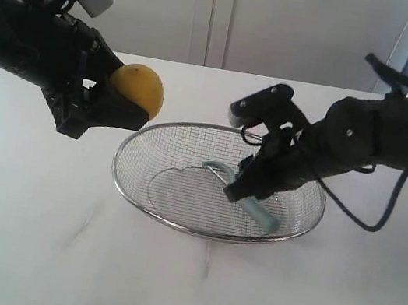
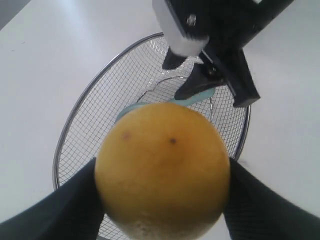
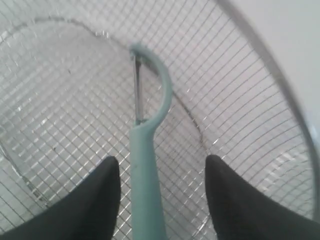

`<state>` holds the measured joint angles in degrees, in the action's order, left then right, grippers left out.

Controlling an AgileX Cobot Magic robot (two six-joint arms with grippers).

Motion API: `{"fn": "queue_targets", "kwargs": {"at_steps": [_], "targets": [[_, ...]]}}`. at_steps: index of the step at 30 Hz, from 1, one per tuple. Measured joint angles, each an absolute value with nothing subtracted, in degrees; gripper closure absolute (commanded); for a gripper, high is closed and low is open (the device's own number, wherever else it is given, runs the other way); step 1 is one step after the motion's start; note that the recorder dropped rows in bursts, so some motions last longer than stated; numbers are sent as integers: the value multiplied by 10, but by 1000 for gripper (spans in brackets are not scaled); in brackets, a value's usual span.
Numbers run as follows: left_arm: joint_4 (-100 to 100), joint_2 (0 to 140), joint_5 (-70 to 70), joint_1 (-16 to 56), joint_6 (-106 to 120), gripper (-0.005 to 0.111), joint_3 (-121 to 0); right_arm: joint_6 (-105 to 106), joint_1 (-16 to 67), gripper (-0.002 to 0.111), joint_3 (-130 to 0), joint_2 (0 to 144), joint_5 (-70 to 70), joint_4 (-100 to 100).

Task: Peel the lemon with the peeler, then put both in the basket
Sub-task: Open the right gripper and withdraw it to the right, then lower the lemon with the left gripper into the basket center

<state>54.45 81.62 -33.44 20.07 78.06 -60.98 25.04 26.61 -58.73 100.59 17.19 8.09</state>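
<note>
Left hand [image 1: 121, 106]: closed on the lemon [image 1: 138, 87]. The dark fingers [image 2: 70, 205] press against opposite sides of the fruit. The lemon is held clear of the tabletop [image 1: 16, 230], above and just outside the left part of the basket's rim in the exterior view. Its skin is yellow and shows two small dark specks in the left wrist view.

Right hand [image 1: 244, 185]: open and lowered into the basket [image 1: 209, 234]. In the right wrist view its two fingers [image 3: 100, 200] stand on either side of the peeler [image 3: 145, 165], with bare mesh showing between each finger and the handle. No contact is seen.

Peeler: lying on the mesh inside the basket. In the exterior view its looped head points toward the basket's middle and its pale teal handle runs toward the near right wall. The metal blade is visible across the loop.

Basket: standing on the white tabletop between the two arms. It holds the peeler only.
</note>
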Motion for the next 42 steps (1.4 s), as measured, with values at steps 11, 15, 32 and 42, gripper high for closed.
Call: {"fn": "queue_targets", "kwargs": {"at_steps": [11, 15, 32, 42], "targets": [[545, 816, -333, 201, 781, 107, -610, 250, 266, 108, -587, 667, 502, 81], [545, 816, -335, 201, 781, 107, -610, 250, 266, 108, -587, 579, 599, 77], [115, 1044, -367, 337, 289, 107, -894, 232, 266, 108, -587, 525, 581, 77], [90, 1160, -348, 392, 262, 107, -938, 231, 266, 108, -546, 524, 569, 77]]}}
